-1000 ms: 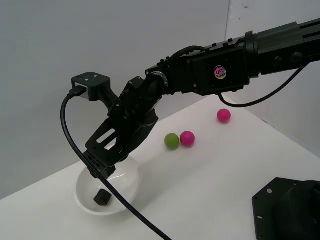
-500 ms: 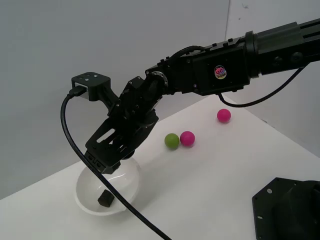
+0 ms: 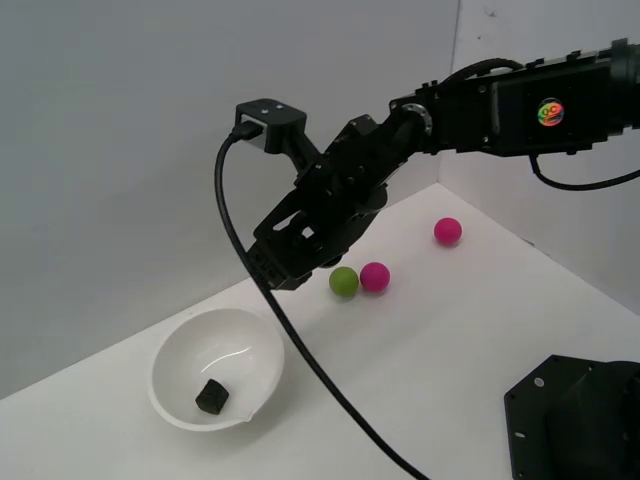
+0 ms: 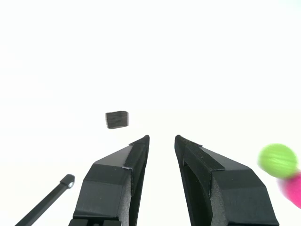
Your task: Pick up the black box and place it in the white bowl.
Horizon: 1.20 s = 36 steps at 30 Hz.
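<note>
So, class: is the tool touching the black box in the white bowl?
Apart. The exterior view shows the tool raised clear above the white bowl, while the black box lies alone on the bowl's floor. The wrist view shows nothing between the fingers.

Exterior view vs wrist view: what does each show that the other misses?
Only the exterior view shows the white bowl as a bowl, with the black box lying inside it, plus a second pink ball farther back, the arm, its cable and a black base block. Only the wrist view shows the gripper fingers close up, with a narrow gap between them and nothing held; its background is washed out white. Both show the black box, the green ball and the pink ball beside it.
</note>
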Motion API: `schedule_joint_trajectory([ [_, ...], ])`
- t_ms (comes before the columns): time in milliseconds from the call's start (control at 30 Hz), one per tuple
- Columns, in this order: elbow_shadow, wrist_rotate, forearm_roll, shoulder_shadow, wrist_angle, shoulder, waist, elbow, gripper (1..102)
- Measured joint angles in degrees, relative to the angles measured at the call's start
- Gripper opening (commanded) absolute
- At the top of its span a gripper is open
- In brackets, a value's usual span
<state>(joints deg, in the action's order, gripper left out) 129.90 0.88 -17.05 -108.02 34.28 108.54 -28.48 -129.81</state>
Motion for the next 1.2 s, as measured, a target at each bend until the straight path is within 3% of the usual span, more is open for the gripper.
schedule_joint_trajectory([
  [433,8.3,7.6,0.1,-10.7,-1.7,10.7,15.3,-8.2,30],
  [800,12.1,12.8,0.1,-17.1,-2.5,16.9,26.0,-12.1,30],
  [967,13.7,16.7,0.9,-21.2,-3.6,20.8,28.8,-13.8,31],
  [1200,16.4,18.0,1.0,-28.5,-3.9,28.2,34.1,-16.5,31],
])
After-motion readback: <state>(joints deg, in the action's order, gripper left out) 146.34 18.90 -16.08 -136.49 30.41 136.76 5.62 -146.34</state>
